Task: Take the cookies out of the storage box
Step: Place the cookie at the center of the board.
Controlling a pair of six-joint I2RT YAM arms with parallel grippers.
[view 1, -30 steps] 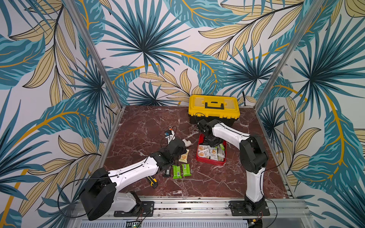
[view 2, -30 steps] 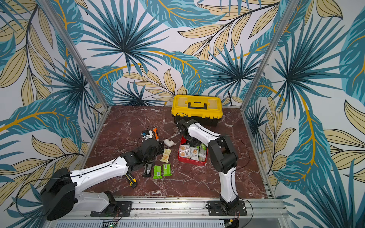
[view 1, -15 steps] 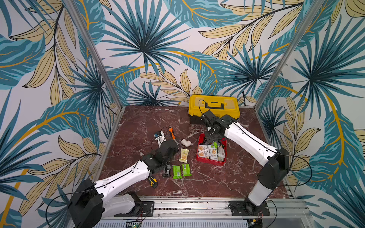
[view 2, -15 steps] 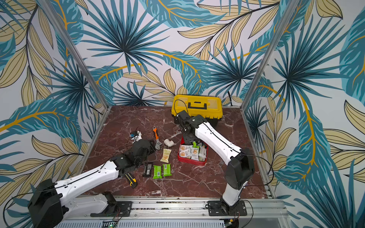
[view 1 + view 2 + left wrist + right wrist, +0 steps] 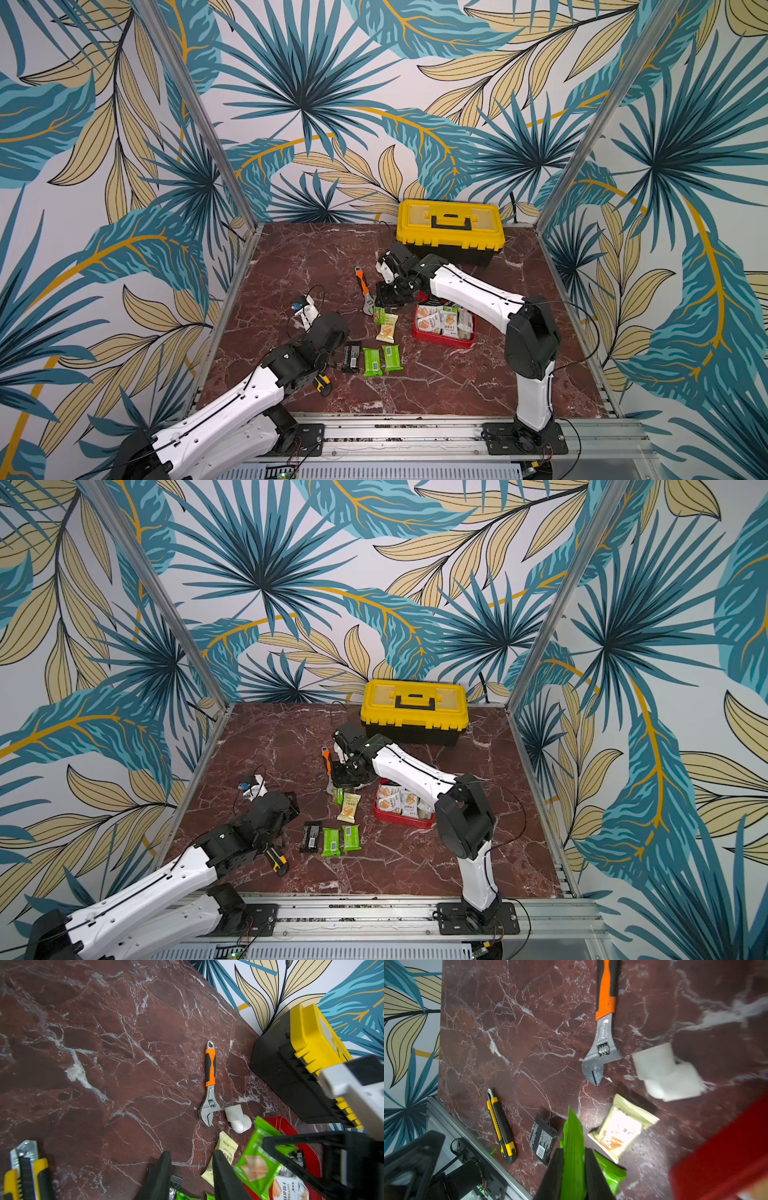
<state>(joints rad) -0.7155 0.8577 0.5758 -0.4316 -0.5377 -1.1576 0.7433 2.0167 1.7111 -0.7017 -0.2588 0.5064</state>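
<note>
The storage box [image 5: 441, 343] is a shallow red tray right of the table's middle, with several cookies [image 5: 439, 322] in white and cream wrappers inside. My right gripper [image 5: 574, 1153] is shut on a green cookie packet [image 5: 572, 1136], held just left of the box above the table [image 5: 378, 314]. A cream packet [image 5: 387, 328], a black packet [image 5: 352, 357] and two green packets [image 5: 372, 362] lie on the marble. My left gripper [image 5: 192, 1159] stands open and empty left of the black packet.
A yellow-and-black toolbox [image 5: 451, 226] stands at the back. An orange-handled wrench [image 5: 362, 286] and a white pipe elbow [image 5: 238, 1118] lie left of the box. A yellow utility knife [image 5: 323, 384] lies by the left arm near the front rail.
My right gripper has moved left from over the box to above the table, with the green packet in it. My left arm has drawn back toward the front left.
</note>
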